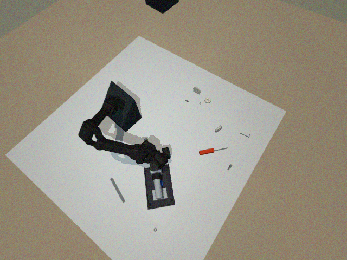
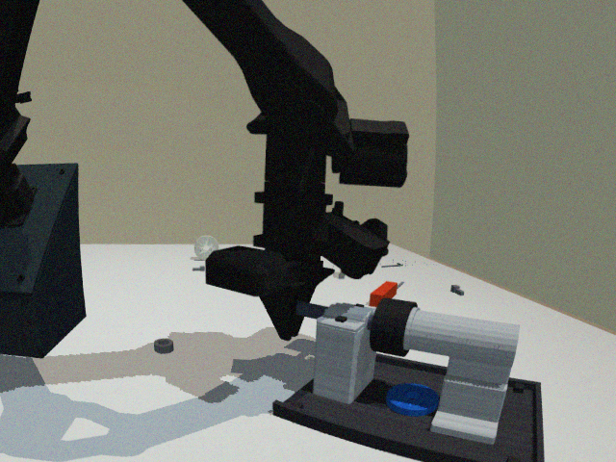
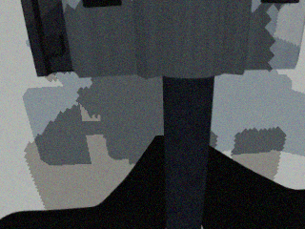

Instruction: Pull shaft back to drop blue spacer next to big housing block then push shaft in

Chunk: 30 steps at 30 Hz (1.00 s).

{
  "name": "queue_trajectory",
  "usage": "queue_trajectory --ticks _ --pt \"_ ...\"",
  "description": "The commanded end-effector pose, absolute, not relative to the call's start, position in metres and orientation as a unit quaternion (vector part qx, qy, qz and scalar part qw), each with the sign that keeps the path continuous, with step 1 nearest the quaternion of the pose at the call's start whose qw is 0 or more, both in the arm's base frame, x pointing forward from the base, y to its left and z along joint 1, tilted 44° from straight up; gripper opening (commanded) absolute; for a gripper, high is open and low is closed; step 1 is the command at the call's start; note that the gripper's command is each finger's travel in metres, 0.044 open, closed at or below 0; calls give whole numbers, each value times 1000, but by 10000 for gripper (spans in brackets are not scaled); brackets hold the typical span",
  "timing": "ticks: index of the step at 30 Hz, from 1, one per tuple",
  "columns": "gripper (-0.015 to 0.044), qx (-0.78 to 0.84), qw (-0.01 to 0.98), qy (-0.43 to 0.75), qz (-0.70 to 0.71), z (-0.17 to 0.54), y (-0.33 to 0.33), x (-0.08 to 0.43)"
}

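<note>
My gripper (image 2: 288, 325) (image 3: 172, 142) is shut on the dark shaft (image 2: 311, 310) (image 3: 188, 105), just outside the smaller grey block (image 2: 335, 360) (image 3: 157, 40). The shaft's stub runs level from the fingers into this block. Beyond it, a black ring (image 2: 395, 326) (image 1: 156, 175) sits around the shaft line, right at the mouth of the big light-grey housing (image 2: 462, 330) (image 1: 158, 186). The blue spacer (image 2: 413, 397) (image 1: 161, 183) lies flat, off the shaft, on the dark base plate (image 2: 522, 418) (image 1: 169, 199) between block and housing. The shaft's inner end is hidden.
A red screwdriver (image 1: 206, 151) (image 2: 383, 293) lies beyond the fixture. A grey bar (image 1: 117, 190) lies to its left in the top view. A small dark ring (image 2: 164, 346) lies between the arm's base (image 2: 54, 258) and the fixture. Several small parts lie farther off.
</note>
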State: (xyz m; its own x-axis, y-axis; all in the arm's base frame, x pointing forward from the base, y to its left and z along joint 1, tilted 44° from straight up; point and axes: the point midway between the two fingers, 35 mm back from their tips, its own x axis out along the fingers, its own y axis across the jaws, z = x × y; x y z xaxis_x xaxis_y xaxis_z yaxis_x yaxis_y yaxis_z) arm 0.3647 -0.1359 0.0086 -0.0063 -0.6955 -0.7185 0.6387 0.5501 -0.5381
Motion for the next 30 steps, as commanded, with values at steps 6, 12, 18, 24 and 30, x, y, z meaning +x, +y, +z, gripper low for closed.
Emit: queue_trajectory --ticks 6,12,18,24,30 --pt "0 -28 706 524 -475 11 -138 368" --pt "0 -28 706 524 -475 12 -138 368" --pt "0 -28 706 524 -475 12 -138 369" --pt "0 -28 706 524 -475 12 -138 369" --pt "0 -28 706 524 -475 12 -139 370"
